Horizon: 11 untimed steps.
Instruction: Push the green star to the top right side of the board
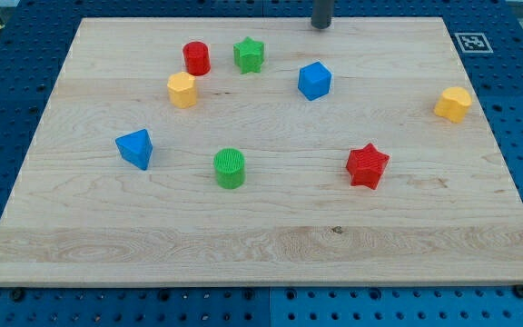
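The green star sits near the view's top, left of centre, on the wooden board. A red cylinder stands just to its left. My tip is at the view's top edge, to the right of the star and apart from it, above the blue cube. It touches no block.
A yellow hexagonal block lies below the red cylinder. A blue triangular block is at the left, a green cylinder in the middle, a red star at the right, a yellow block at the far right.
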{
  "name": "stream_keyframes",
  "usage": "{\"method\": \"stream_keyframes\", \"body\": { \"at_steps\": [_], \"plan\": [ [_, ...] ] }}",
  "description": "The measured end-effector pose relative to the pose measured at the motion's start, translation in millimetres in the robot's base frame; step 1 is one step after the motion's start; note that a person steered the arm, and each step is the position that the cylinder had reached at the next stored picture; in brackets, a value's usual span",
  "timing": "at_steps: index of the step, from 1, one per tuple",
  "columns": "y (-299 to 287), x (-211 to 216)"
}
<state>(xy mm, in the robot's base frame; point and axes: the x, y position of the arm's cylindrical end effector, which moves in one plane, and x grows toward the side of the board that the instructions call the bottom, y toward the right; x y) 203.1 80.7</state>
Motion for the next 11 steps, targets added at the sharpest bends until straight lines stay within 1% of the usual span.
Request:
{"method": "stream_keyframes", "body": {
  "at_steps": [1,2,3,4,7,8,9,11],
  "plan": [
    [-54.7,-8.0],
    [-65.3,-2.4],
    [-119.5,31.7],
    [-142.5,42.7],
    [-125.4,104.2],
    [-109.8,120.2],
    [-65.7,111.9],
    [-11.8,76.4]
  ]
}}
